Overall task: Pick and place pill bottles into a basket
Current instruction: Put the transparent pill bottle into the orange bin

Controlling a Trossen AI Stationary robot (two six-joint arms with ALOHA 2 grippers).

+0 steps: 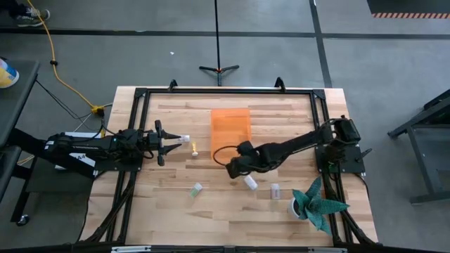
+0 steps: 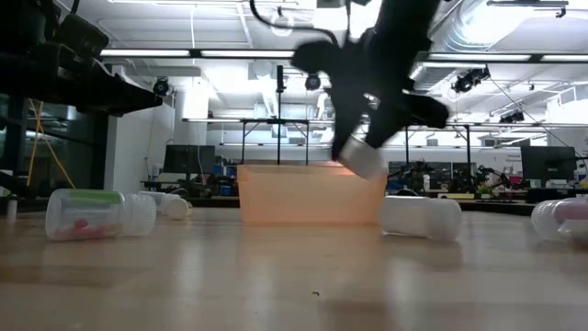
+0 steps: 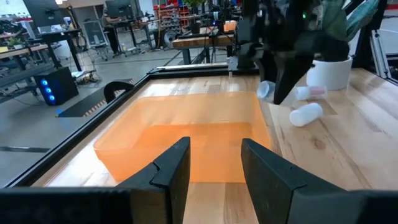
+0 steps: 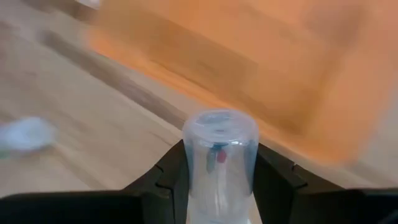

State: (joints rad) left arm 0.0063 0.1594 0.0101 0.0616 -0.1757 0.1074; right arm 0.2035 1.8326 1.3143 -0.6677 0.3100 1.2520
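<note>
My right gripper is shut on a clear pill bottle, just off the near edge of the orange basket and above the table in the low view. My left gripper is open and empty at the table's left, pointing at the basket. A white bottle and an amber one lie just beyond its fingers. A pale green bottle and two white ones lie on their sides on the near part of the table. My right gripper pinches the clear bottle by its two sides between its two fingers. The bottle lies along the fingers, its free end sticking out past the fingertips. The fingers slant down toward the table's left. The bottle is tilted and lifted clear of the table.
A teal spiky plant in a white pot stands at the near right corner. A black frame runs round the table's edges. Bare wood lies along the near edge.
</note>
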